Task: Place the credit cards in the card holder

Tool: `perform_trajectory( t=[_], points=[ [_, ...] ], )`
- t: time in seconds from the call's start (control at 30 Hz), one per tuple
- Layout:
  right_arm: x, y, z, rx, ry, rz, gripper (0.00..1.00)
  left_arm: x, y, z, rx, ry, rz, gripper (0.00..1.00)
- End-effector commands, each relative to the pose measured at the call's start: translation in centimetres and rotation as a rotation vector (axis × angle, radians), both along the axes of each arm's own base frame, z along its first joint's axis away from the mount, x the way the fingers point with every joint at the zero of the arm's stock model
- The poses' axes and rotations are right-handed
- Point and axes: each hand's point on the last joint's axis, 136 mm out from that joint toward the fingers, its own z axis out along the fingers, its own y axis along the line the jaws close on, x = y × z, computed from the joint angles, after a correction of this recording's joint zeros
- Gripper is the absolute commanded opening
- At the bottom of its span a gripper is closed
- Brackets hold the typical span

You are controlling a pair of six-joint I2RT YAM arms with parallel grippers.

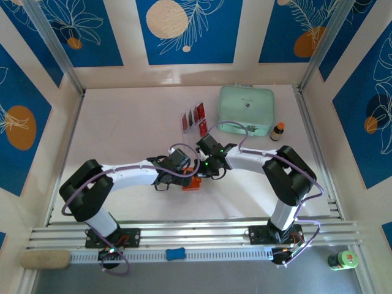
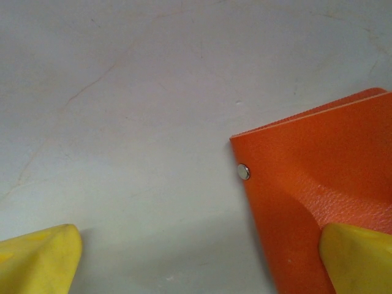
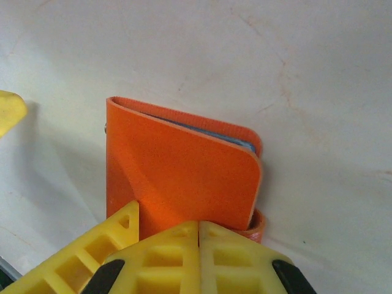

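The orange card holder point(image 1: 193, 183) lies mid-table between both arms. In the right wrist view the card holder point(image 3: 184, 165) has its top flap raised a little, with a grey-blue inside showing at the far edge. My right gripper point(image 3: 199, 228) is shut, its tips against the flap's near edge. My left gripper point(image 2: 199, 245) is wide open. One of its fingers point(image 2: 358, 257) rests over the card holder point(image 2: 312, 184) by the snap button point(image 2: 244, 172), and the other sits over bare table. The credit cards point(image 1: 195, 116), red and dark, stand in a row farther back.
A mint-green case point(image 1: 246, 110) sits at the back right with a small brown bottle point(image 1: 278, 130) beside it. The white table point(image 1: 122, 122) has walls on three sides. An aluminium rail point(image 1: 196, 233) runs along the near edge.
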Motion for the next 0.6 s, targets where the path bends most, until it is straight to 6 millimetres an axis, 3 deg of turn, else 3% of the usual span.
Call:
perform_trajectory(
  t=[0.0, 0.23, 0.57],
  points=[
    [-1.7, 0.0, -0.7, -0.009, 0.046, 0.017, 0.0, -1.6, 2.0, -2.0, 0.096, 0.054, -0.004, 1.0],
    [-1.4, 0.1, 0.2, -0.006, 0.023, 0.026, 0.0, -1.6, 2.1, -2.1, 0.099, 0.054, -0.001, 1.0],
    [-4.5, -2.1, -3.1, -0.064, 0.075, 0.017, 0.0, -1.7, 2.2, -2.2, 0.101, 0.055, -0.002, 1.0]
  ],
)
